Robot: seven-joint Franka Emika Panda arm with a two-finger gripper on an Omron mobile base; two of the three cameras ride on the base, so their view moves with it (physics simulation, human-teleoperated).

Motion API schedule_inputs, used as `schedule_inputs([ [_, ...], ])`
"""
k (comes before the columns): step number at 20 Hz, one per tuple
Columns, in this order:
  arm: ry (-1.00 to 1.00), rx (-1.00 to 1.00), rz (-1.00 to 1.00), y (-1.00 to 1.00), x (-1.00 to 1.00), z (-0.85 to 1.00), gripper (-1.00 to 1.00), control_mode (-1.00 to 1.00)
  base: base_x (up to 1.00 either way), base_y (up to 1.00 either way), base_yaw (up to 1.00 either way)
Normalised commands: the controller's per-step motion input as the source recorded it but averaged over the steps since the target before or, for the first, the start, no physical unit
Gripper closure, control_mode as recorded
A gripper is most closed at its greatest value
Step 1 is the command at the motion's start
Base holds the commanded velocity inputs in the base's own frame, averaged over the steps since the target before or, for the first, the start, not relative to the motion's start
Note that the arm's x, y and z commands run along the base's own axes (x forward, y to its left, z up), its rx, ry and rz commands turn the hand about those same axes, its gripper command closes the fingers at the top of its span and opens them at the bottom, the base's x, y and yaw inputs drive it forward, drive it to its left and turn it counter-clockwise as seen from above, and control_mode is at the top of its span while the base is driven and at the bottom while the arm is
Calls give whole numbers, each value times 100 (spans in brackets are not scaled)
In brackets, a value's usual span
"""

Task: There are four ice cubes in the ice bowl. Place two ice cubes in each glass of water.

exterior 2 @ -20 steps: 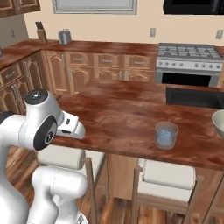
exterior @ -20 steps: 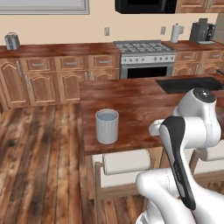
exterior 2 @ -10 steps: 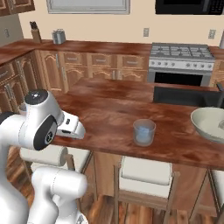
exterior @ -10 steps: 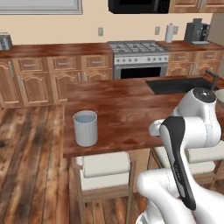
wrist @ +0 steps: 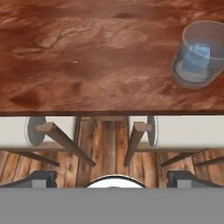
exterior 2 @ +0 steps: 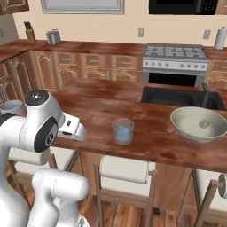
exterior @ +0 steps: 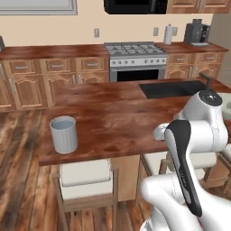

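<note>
Home kitchen; wooden island counter (exterior: 113, 117) ahead of claw, dark sink (exterior 2: 177, 95) set in it; stools (exterior 2: 124, 170) tucked under near edge, below claw; steel gas range (exterior: 135, 61) beyond island, microwave (exterior: 135, 5) above; cherry-wood cabinets (exterior: 45, 74) along back wall; coffee maker (exterior: 197, 31), paper towel roll (exterior: 168, 34), toaster (exterior 2: 53, 37), knife block (exterior 2: 29, 32) on far counter; plank floor (exterior: 18, 171).

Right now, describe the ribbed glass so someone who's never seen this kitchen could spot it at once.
Find the long wooden island counter facing the stove. Near its left end in the left base view stands the ribbed glass, alone. It is tall, grey-white and opaque, unlike the short clear blue tumbler beside the wide ice bowl.
</note>
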Motion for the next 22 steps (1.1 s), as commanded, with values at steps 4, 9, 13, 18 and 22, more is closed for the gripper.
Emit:
schedule_inputs([
  [4,0,0,0,0,0,0,-100,100,19,-55,0],
  [9,0,0,0,0,0,0,-100,100,23,-53,0],
  [13,0,0,0,0,0,0,-100,100,28,-53,0],
  [18,0,0,0,0,0,0,-100,100,32,-54,0],
  [22,0,0,0,0,0,0,-100,100,13,-54,0],
])
